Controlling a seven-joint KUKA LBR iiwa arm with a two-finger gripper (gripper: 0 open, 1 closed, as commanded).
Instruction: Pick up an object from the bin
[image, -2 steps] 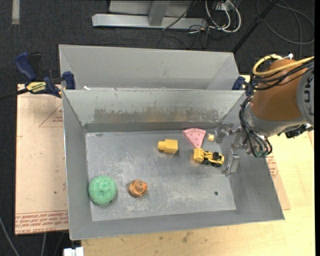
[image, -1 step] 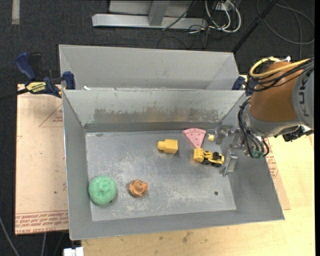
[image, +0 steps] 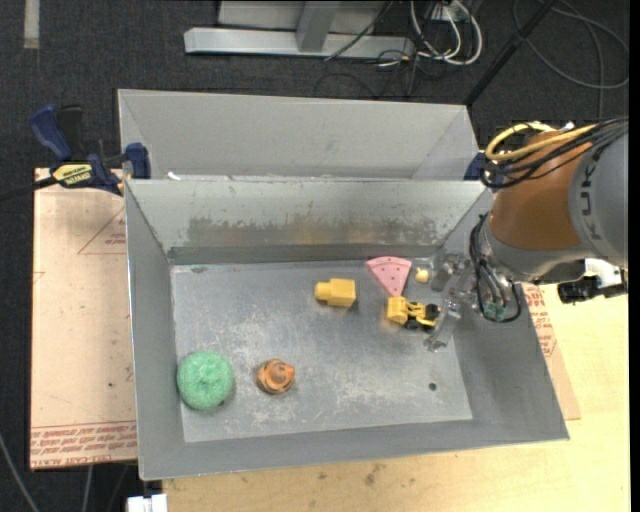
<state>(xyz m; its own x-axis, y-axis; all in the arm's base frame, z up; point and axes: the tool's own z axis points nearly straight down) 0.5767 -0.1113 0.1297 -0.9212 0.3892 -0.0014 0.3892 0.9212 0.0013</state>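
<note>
My gripper (image: 441, 318) hangs low at the right side of the bin floor, its metal fingers pointing left and down. Just left of its tips lies a small yellow and black toy vehicle (image: 410, 313), touching or nearly touching them. A pink wedge-shaped piece (image: 390, 273) lies just above that toy, near the back wall. Further left sits a yellow block-like toy (image: 336, 292). I cannot make out the gap between the fingers.
A green fuzzy ball (image: 206, 380) rests at the front left corner, and a small orange-brown round thing (image: 275, 376) lies beside it. The arm with its orange cover and cables leans in over the bin's right wall.
</note>
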